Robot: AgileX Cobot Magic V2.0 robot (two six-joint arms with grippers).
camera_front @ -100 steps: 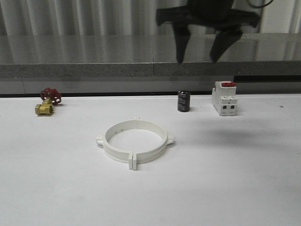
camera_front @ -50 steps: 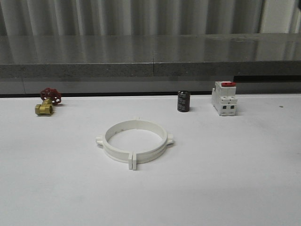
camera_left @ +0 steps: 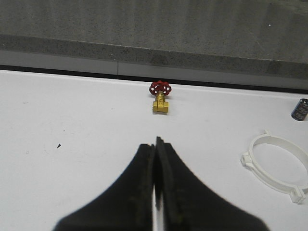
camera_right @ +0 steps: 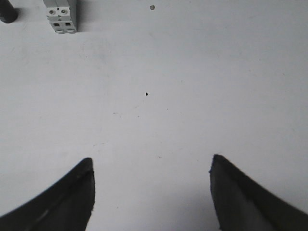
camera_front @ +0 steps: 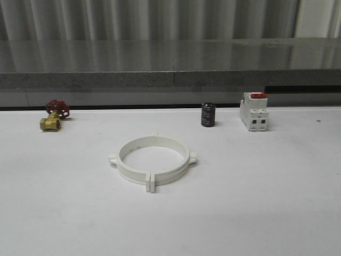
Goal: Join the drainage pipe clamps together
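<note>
Gone from the far edge of the front view is the dark arm that hung over the grey ledge a second ago; everything on the table has kept its place. Near the middle of the white table [camera_front: 277,213] lie the drainage pipe clamps [camera_front: 153,167], two white half-bands already joined into one wide ring, flat on the surface, with small tabs sticking out at the left, right, near and far sides (the near tab pair is the clearest). Far left sits a brass valve [camera_front: 51,122] with a red handwheel. Far right of centre stands a small black cylinder [camera_front: 208,114], and just to its right a white block with a red top [camera_front: 253,111].

From the left wrist camera, the left gripper [camera_left: 156,159] has its dark fingers pressed together with nothing between them, above bare table, with the valve beyond. The right gripper [camera_right: 151,175] is spread wide and empty over bare table, the white block well beyond it.
</note>
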